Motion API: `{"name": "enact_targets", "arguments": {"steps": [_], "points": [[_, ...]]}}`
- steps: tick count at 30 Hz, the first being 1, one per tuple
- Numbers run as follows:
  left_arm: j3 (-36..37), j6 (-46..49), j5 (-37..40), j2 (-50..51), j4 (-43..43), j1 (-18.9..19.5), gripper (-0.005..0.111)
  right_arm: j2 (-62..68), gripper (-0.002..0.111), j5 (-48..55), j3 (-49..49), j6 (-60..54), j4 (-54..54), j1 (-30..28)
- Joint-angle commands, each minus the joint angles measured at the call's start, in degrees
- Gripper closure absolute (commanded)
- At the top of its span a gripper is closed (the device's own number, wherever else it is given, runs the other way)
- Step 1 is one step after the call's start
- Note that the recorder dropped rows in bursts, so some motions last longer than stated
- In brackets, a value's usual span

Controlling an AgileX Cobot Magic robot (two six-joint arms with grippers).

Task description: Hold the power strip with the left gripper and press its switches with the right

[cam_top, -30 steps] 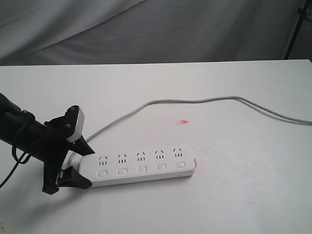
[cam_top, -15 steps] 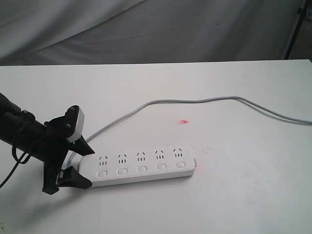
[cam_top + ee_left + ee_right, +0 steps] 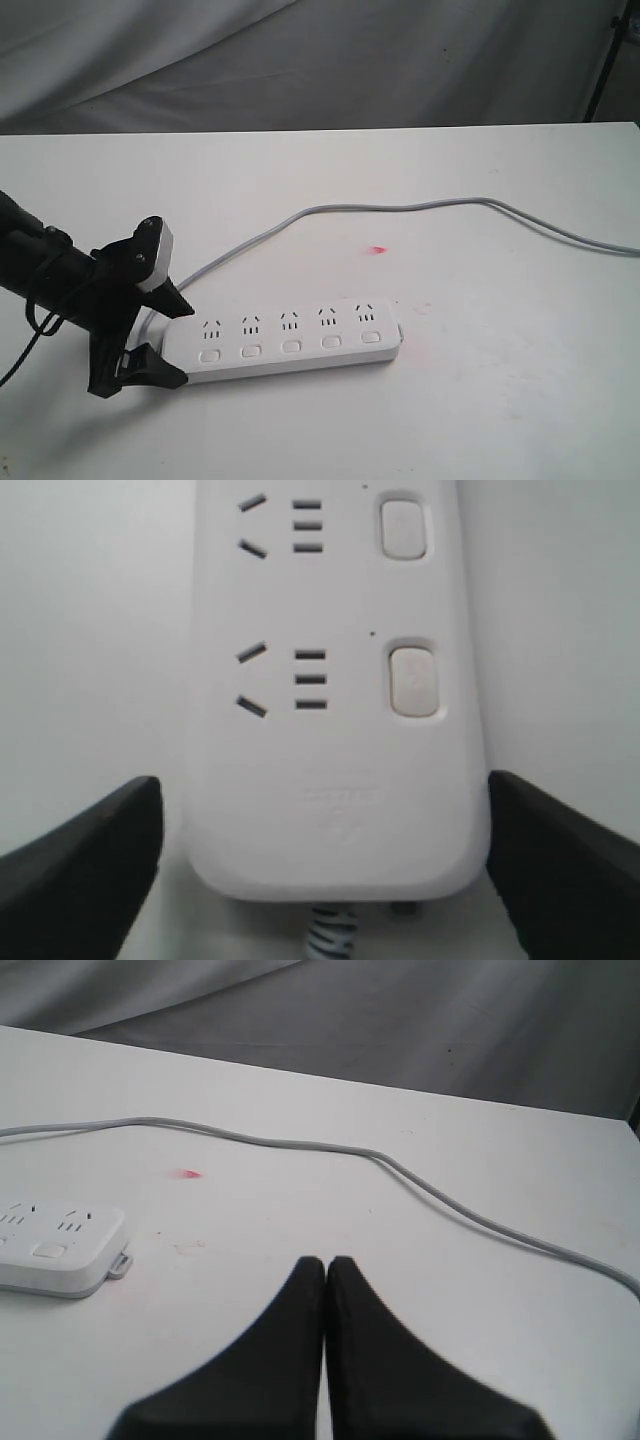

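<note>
On the table (image 3: 480, 410), the left gripper (image 3: 186, 345), jaws wide, straddles the power strip (image 3: 295, 347) end.

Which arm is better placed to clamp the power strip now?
Left. The left gripper is open and straddles the cord end of the power strip; the right gripper is shut and sits apart from the strip.

The power strip (image 3: 330, 680) bears embossed marks — none legible.
</note>
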Motion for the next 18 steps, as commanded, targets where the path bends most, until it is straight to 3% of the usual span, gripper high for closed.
{"name": "enact_targets", "arguments": {"steps": [1, 12, 16, 18], "points": [[-0.12, 0.27, -0.77, 0.00, -0.56, -0.08, 0.016, -0.37, 0.108, -0.13, 0.19, 0.21, 0.01, -0.11], [-0.12, -2.91, 1.83, -7.57, -1.06, -0.08, 0.020, -0.37, 0.108, -0.13, 0.19, 0.21, 0.01, -0.11], [-0.12, -5.66, 3.29, -14.90, -2.39, -0.08, 0.046, -0.37, 0.108, -0.13, 0.19, 0.21, 0.01, -0.11], [-0.12, -7.97, 3.39, -18.88, -2.62, -0.08, 0.065, -0.37, 0.108, -0.13, 0.19, 0.21, 0.01, -0.11]]}}
